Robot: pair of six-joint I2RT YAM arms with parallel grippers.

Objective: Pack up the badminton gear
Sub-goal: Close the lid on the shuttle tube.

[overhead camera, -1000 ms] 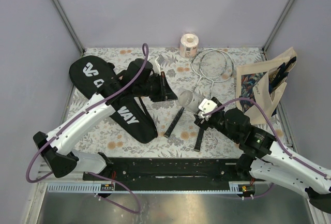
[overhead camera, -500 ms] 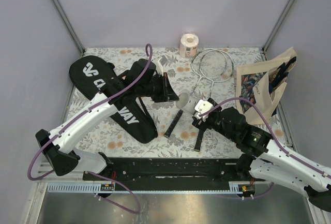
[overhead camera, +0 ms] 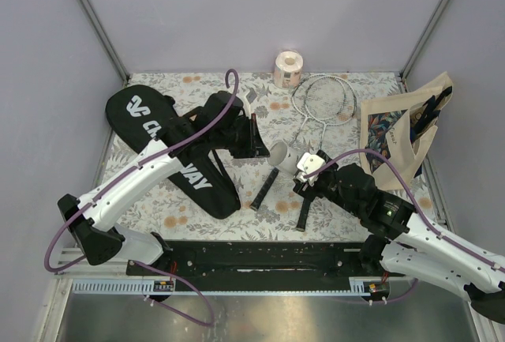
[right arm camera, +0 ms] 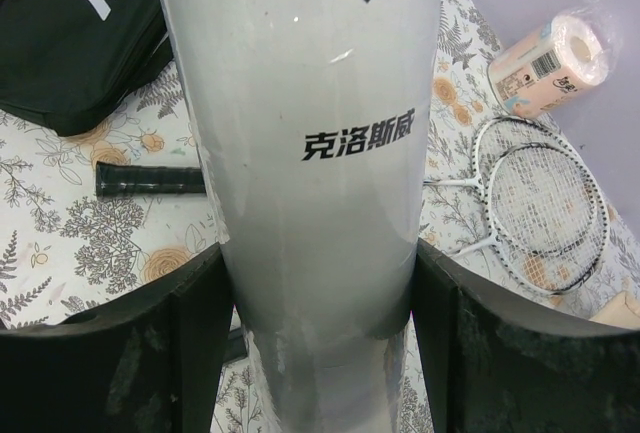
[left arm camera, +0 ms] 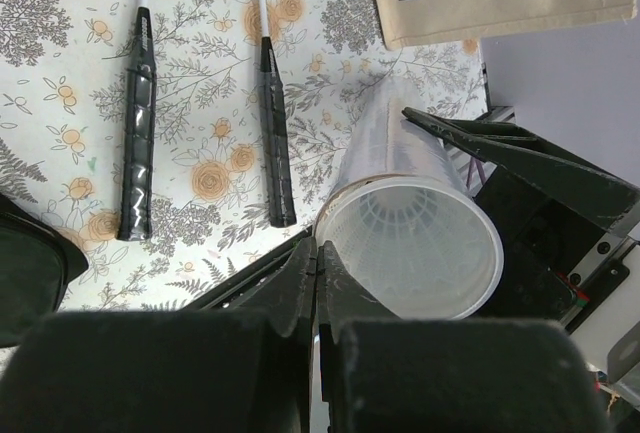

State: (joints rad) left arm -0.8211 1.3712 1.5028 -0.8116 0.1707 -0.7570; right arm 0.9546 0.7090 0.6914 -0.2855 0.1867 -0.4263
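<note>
1. The white tube (right arm camera: 310, 103) is sitting over the middle of the table (overhead camera: 158, 204), between the two grippers. Its body is smooth and greyish white, carrying black Chinese characters and a small black triangle. The end facing the left arm is standing open, and a white lattice-like shape is showing deep inside.
2. The right gripper (right arm camera: 318, 253) is clasping the tube, one black finger pressing against each side.
3. The left gripper (left arm camera: 316, 258) is pinched fully closed and carrying nothing, its tips sitting just beside the tube's open rim.
4. Two rackets (overhead camera: 327, 99) are lying on the floral cloth. Their silver-white heads are overlapping near the far edge, and their black handles are pointing toward the near edge, apart from each other.
5. The black racket bag (overhead camera: 150, 121), lettered in white, is lying diagonally on the left side, passing under the left arm.
6. A beige tote bag (overhead camera: 402, 133) is leaning at the right edge, and a pinkish paper roll (overhead camera: 288, 67) is standing at the far edge, just beside the racket heads.
7. Bare cloth is showing between the bag and the nearer handle, and along the near left edge.
</note>
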